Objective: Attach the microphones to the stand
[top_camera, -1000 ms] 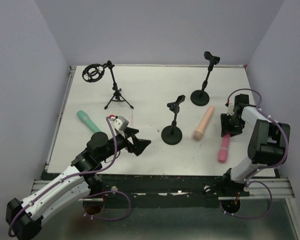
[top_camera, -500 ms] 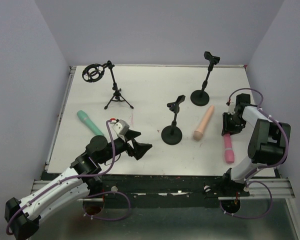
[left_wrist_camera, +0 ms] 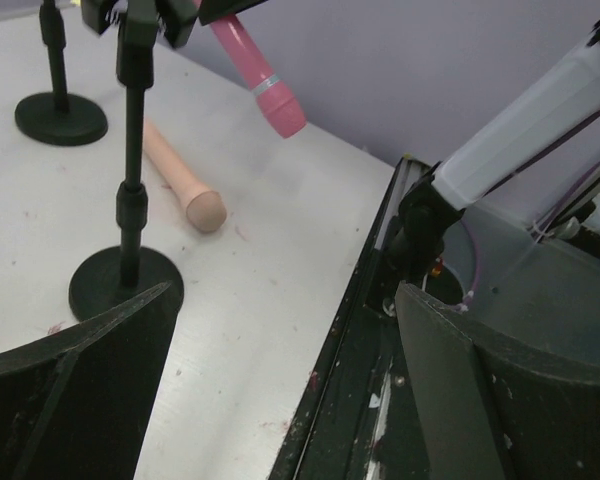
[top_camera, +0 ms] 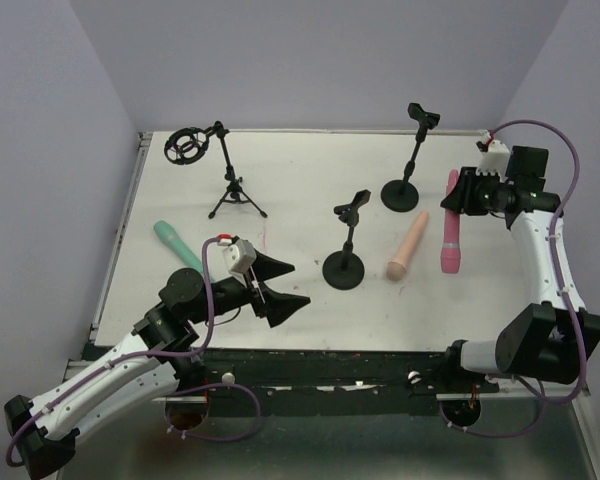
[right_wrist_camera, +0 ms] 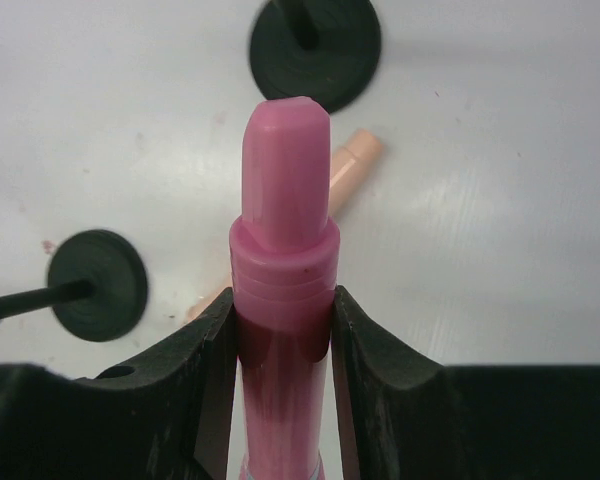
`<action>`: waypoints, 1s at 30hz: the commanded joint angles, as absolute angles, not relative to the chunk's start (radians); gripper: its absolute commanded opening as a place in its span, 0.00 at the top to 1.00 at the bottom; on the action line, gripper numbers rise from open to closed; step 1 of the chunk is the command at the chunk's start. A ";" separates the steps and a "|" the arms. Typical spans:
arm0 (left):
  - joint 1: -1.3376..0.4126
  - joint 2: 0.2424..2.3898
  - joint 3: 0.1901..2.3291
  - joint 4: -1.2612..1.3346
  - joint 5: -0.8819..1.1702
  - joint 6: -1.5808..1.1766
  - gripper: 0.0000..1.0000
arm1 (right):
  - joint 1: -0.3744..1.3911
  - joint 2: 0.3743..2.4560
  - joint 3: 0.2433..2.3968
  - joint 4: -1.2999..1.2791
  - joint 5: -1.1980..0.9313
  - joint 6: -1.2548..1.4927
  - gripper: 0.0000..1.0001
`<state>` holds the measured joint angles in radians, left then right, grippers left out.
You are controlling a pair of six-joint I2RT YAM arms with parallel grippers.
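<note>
My right gripper point(top_camera: 462, 192) is shut on the pink microphone point(top_camera: 449, 228) and holds it off the table, hanging down right of the back stand point(top_camera: 401, 193). In the right wrist view the pink microphone point(right_wrist_camera: 285, 215) sits clamped between both fingers of the gripper point(right_wrist_camera: 283, 320). The peach microphone point(top_camera: 407, 246) lies on the table between the two round-base stands. The teal microphone point(top_camera: 177, 243) lies at the left. My left gripper point(top_camera: 280, 285) is open and empty near the front edge, left of the middle stand point(top_camera: 345, 262). The left wrist view shows the pink microphone point(left_wrist_camera: 256, 66) and the peach one point(left_wrist_camera: 182, 182).
A tripod stand point(top_camera: 236, 192) with a ring shock mount point(top_camera: 187, 146) stands at the back left. The back stand's clip point(top_camera: 423, 117) and the middle stand's clip point(top_camera: 354, 206) hold nothing. The table's front edge point(left_wrist_camera: 332, 345) runs under my left gripper point(left_wrist_camera: 285, 330).
My right gripper lifted the pink microphone off the table and carried it back and up, beside the back stand. My left gripper moved slightly right with its jaws wide.
</note>
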<state>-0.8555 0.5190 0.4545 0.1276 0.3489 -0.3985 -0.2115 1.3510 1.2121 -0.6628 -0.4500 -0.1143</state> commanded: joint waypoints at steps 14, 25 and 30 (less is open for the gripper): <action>-1.029 0.975 1.070 0.019 0.315 -0.437 0.03 | -0.216 1.206 1.492 -0.597 -1.029 0.208 0.88; -1.031 1.371 1.498 -0.052 0.314 -0.531 0.03 | -0.218 1.158 1.566 -0.266 -1.189 0.595 0.88; -1.032 1.474 1.589 -0.026 0.353 -0.558 0.03 | -0.216 1.158 1.496 -0.039 -1.268 0.832 0.88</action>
<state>-1.0252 1.4204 1.5124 -0.0360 0.3229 -0.5121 -0.2115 1.1641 1.5417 -0.2817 -1.1606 0.5743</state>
